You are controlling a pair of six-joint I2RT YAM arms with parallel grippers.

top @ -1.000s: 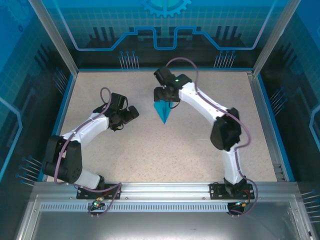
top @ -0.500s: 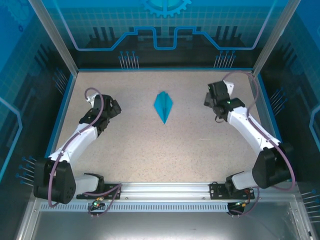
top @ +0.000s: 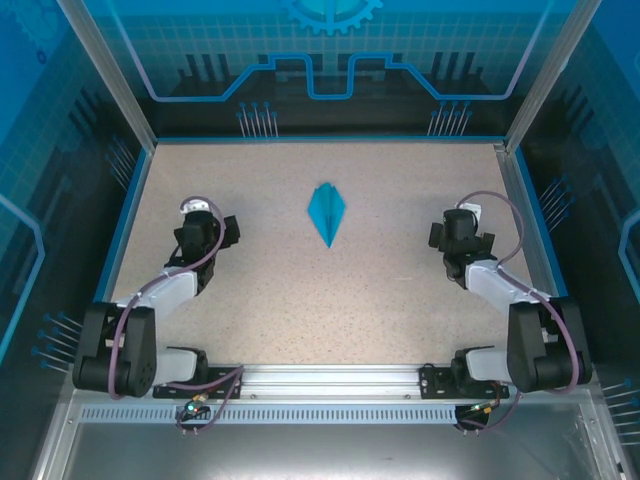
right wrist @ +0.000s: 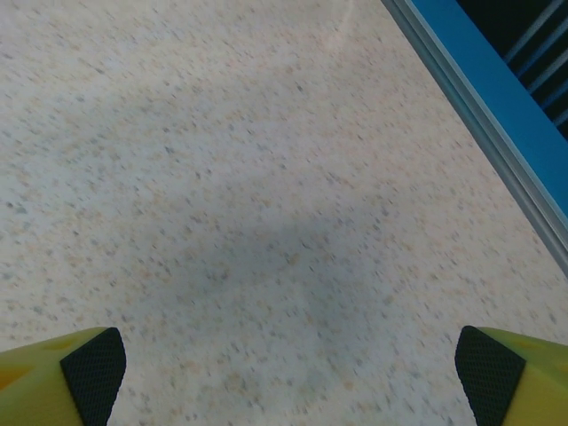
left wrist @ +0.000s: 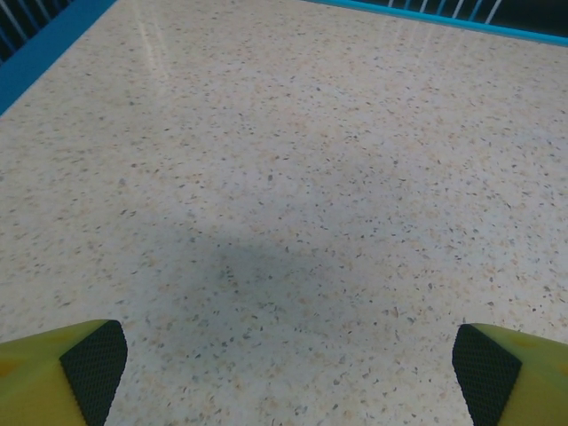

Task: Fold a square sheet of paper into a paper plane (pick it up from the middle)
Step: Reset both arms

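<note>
Top external view: the paper plane (top: pixel 326 212), a slim turquoise-blue dart with lengthwise creases, is seen lying on the counter (top: pixel 270 300), its pointed tip turned toward the arm bases and its broader end toward the back wall. It is touched by nothing.

The left tool (top: pixel 207 222) is found well to the left of the plane and slightly nearer the bases. The right tool (top: pixel 460 228) is placed well to the plane's right at about the same depth. Both arms are drawn back and folded low over the counter.

In the left wrist view the left tool (left wrist: pixel 284 377) is shown with its jaws wide apart: yellow fingers (left wrist: pixel 53 373) with black ribbed pads sit in the two lower corners, with bare counter between them. The right tool (right wrist: pixel 288 377) is seen the same way in the right wrist view, its fingers (right wrist: pixel 519 373) spread and nothing held between them.

The counter is a pale beige, finely speckled surface, edged by a blue rim (top: pixel 128 215). Behind the plane, a blue back panel (top: pixel 330 60) is printed with a grid, circuit-like lines and part of a gear emblem; no lettering can be made out on it. On the near side of the plane, an aluminium rail (top: pixel 330 378) carries the arm bases.
</note>
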